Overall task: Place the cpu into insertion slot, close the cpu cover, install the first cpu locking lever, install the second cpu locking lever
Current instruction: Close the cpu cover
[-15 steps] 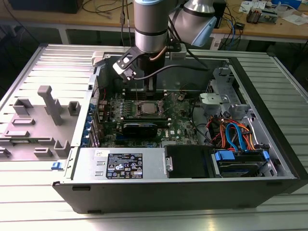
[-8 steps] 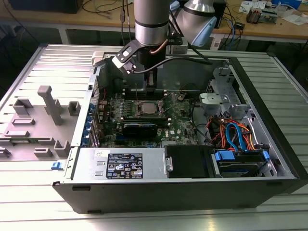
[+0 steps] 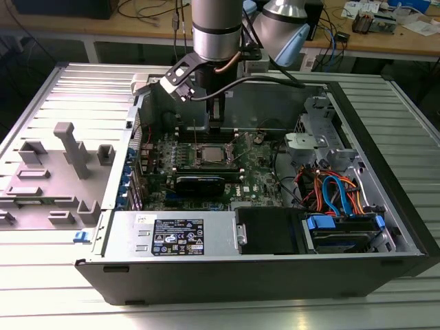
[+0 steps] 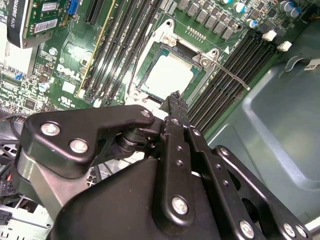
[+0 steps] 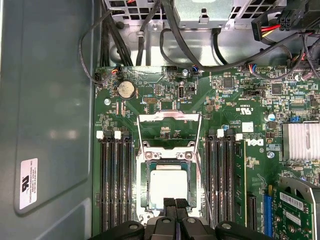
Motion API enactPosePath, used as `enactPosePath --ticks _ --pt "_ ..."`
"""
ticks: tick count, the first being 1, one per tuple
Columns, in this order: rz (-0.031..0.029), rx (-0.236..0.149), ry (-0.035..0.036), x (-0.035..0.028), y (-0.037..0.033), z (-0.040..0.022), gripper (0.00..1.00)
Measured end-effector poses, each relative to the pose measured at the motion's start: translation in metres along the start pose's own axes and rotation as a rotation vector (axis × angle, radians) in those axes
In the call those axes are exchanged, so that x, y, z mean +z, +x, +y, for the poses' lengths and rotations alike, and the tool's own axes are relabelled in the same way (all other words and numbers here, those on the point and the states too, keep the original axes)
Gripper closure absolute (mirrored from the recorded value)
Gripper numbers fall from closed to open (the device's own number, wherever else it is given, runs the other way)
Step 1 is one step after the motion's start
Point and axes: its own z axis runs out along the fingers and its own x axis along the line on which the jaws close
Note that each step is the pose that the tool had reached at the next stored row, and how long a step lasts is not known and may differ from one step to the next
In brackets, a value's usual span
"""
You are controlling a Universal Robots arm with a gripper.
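CPU (image 5: 169, 185) sits flat inside the insertion slot (image 5: 144, 190), its silvery top level with the rim in both wrist views (image 4: 167, 75). The slot lies on the motherboard (image 5: 235, 112) between two banks of memory slots (image 5: 115, 185), toward the rear wall of the computer case (image 3: 385, 206). So the placing step looks done.

The CPU cover (image 5: 170, 118) is not closed. It lies swung back on its hinge on one side of the slot, with bare board showing through its window. One locking lever (image 4: 231, 75) juts free of its catch, out over the memory slots.

The gripper's two fingers are pressed together with nothing between them. The tips hang over the slot, well above the chip.

By my reading, closing the cover is the step in hand. It calls for a push on the plate's free edge to fold it over the chip without nudging the CPU or snagging the loose lever.
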Motion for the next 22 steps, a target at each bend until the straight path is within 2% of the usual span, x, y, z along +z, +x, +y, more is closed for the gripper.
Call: enactPosePath --ticks 11,22 --pt "-0.0001 0.000 0.0001 0.0000 0.0000 0.0013 0.89" --pt "-0.0001 0.000 0.0001 0.0006 0.0000 0.0113 0.89"
